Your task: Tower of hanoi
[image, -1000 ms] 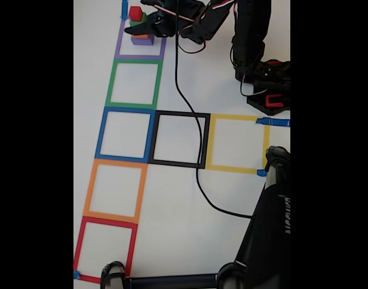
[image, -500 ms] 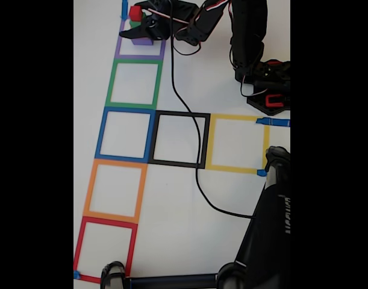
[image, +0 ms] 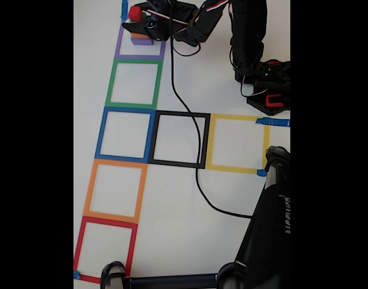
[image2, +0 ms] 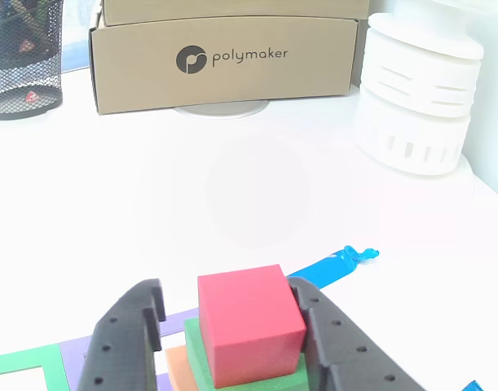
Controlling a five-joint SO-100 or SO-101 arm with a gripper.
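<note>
Black gripper [image2: 232, 314] straddling a red cube [image2: 249, 322], jaws spread, right finger touching it, left apart, green block [image2: 201, 354] beneath, cardboard box [image2: 224, 61] reading "polymaker" at the table's far edge.

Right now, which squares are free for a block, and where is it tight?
Free in the fixed view: green square, blue square, black square apart from the cable along its right side, orange square. Tight: the purple square, holding the block stack and the gripper.
</note>
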